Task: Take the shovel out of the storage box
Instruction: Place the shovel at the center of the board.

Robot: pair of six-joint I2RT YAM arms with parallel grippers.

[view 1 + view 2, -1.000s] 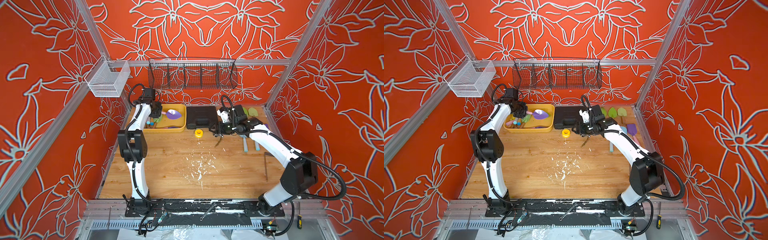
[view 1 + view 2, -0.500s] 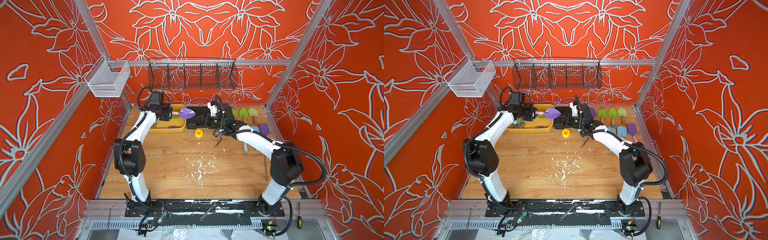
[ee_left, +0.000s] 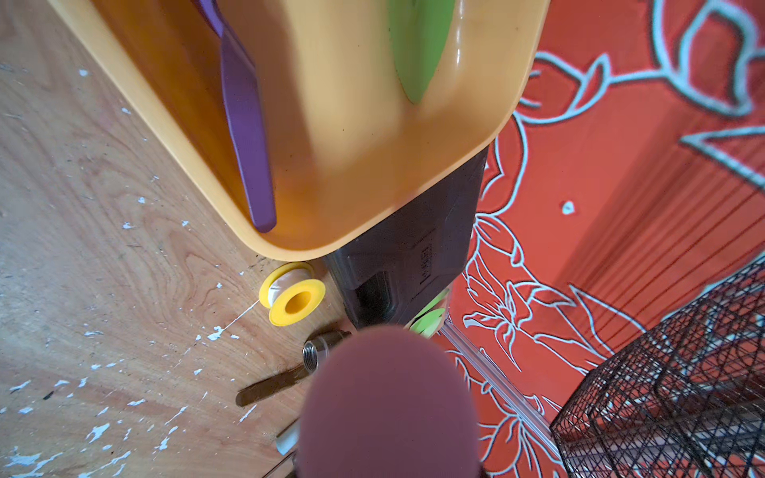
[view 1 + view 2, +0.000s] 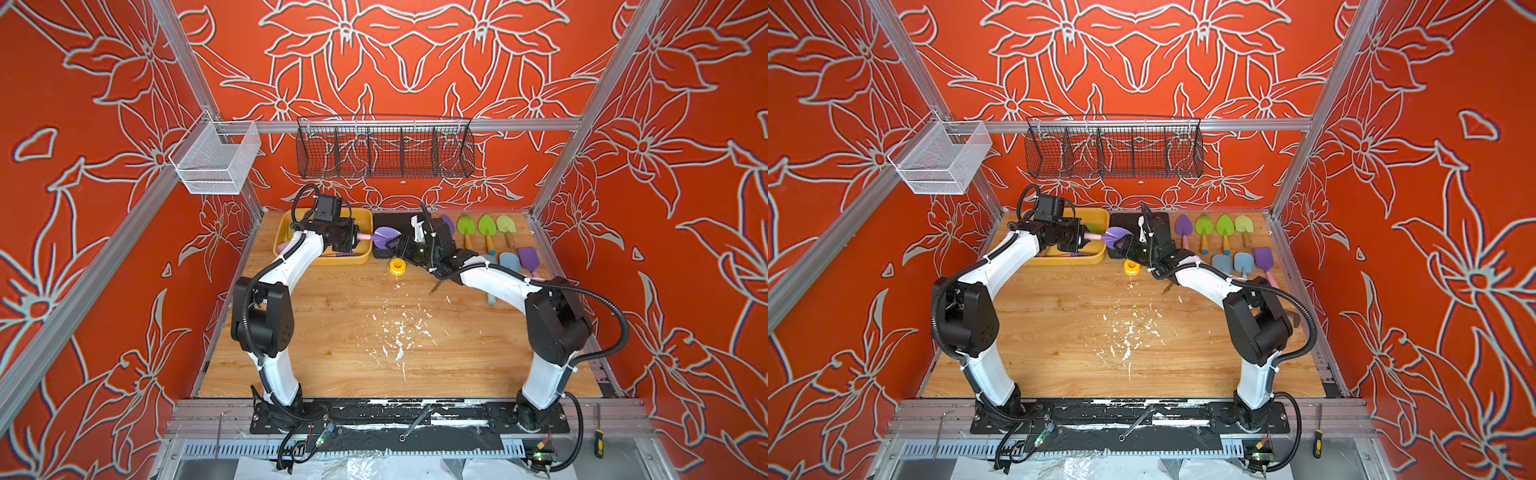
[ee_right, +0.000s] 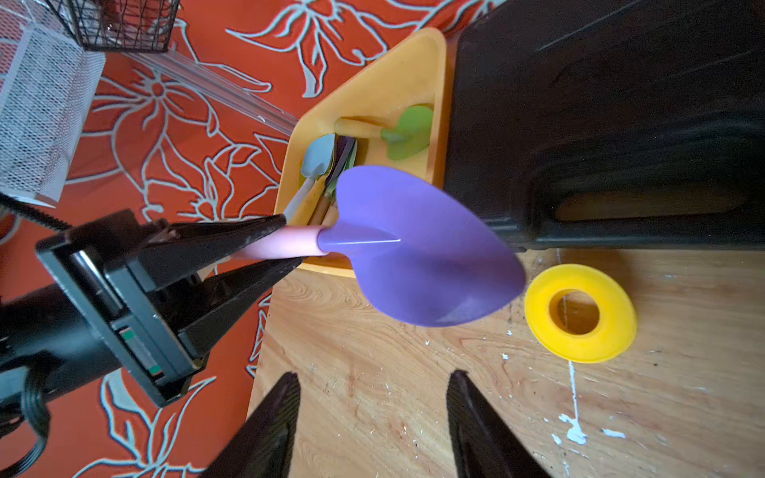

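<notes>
Purple shovel (image 4: 385, 237) has come out of the yellow storage box (image 4: 324, 261), carried toward the right gripper (image 5: 374, 374).
Left gripper (image 5: 294, 240) pinches its smooth pink handle. The glossy, leaf-shaped plastic blade hangs just past the rim, long axis pointing at the right gripper's parted, empty jaws.

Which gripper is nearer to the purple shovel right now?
Left. The left gripper is shut on the pink handle of the purple shovel; the right gripper is open, facing the blade, apart from it.
</notes>
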